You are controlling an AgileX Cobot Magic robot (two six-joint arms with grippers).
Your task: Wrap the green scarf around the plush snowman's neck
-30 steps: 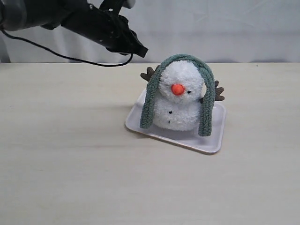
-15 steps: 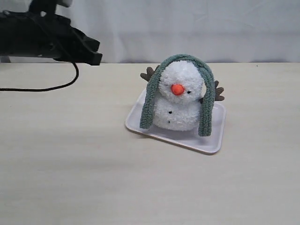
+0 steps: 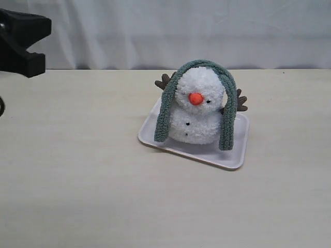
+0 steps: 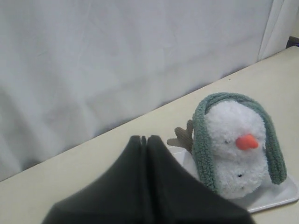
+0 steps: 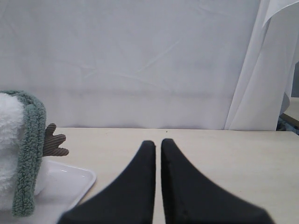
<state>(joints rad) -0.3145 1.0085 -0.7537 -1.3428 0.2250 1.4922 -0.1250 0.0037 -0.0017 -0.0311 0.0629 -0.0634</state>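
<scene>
The plush snowman (image 3: 196, 111) stands upright on a white tray (image 3: 227, 155) near the table's middle. The green scarf (image 3: 164, 111) lies draped over the top of its head, with both ends hanging down past its sides to the tray. The snowman's neck is bare in front. My left gripper (image 4: 144, 138) is shut and empty, far to the left at the frame edge and well clear of the snowman (image 4: 233, 149) and scarf (image 4: 202, 144). My right gripper (image 5: 158, 142) is shut and empty above the table, off to the side of the scarf (image 5: 29, 154).
A white curtain (image 3: 207, 31) hangs behind the table's back edge. The left arm's dark body (image 3: 20, 44) shows at the upper left corner of the exterior view. A brown corduroy arm (image 5: 53, 142) of the snowman sticks out over the tray (image 5: 70, 179).
My left arm has pulled back from beside the snowman's head to the far left edge of the exterior view. The snowman and scarf have stayed still.
</scene>
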